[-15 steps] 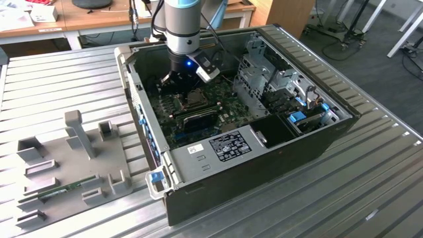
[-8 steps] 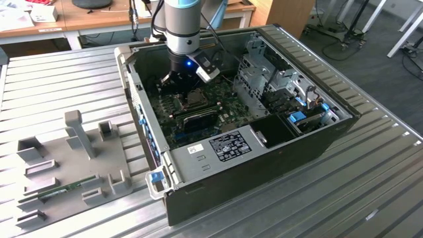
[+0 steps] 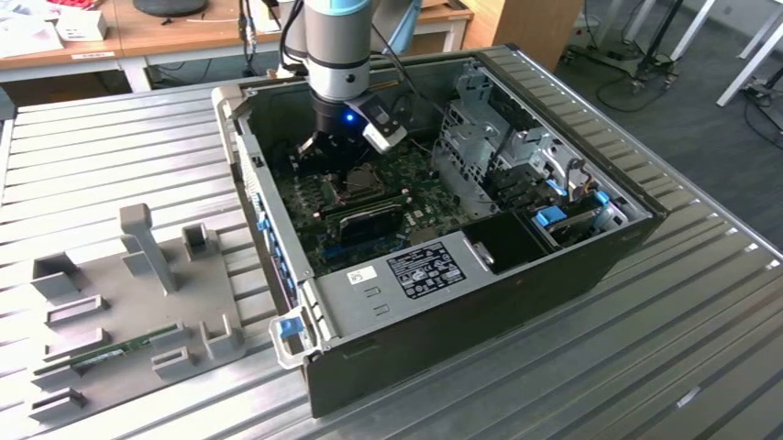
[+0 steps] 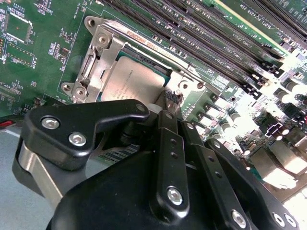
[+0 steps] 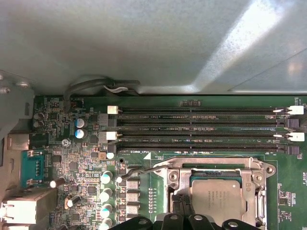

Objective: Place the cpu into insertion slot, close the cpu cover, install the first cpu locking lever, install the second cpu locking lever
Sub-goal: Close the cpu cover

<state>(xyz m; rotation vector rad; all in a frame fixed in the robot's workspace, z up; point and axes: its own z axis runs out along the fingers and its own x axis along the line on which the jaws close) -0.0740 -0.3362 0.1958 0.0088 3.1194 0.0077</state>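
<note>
The gripper (image 4: pixel 170 99) is down inside the computer case (image 3: pixel 490 302), its black fingers drawn together to a narrow tip at one edge of the socket. Nothing is caught between them; the tip is small and partly in shadow. Just beside that tip sits the cpu (image 4: pixel 130 79), lying flat in the insertion slot (image 3: pixel 363 181) with its silvery-tan face up. The cpu cover (image 4: pixel 98 52) is folded down over it, so the metal frame rings the chip and the chip shows through the cut-out. In the first wrist view a thin wire locking lever (image 5: pixel 139 170) juts out from a corner of the cover over the green board, apparently not tucked along the frame. Beyond the socket run the long black memory slots (image 5: pixel 201 129), side by side. The case lies open on a ribbed metal table (image 3: pixel 110 165). Well apart, towards the exterior view's left, a grey fixture plate (image 3: pixel 147 312) rests on the same table with a green memory stick (image 3: pixel 116 353) on it. Farthest off stands a wooden desk (image 3: pixel 183 32).
</note>
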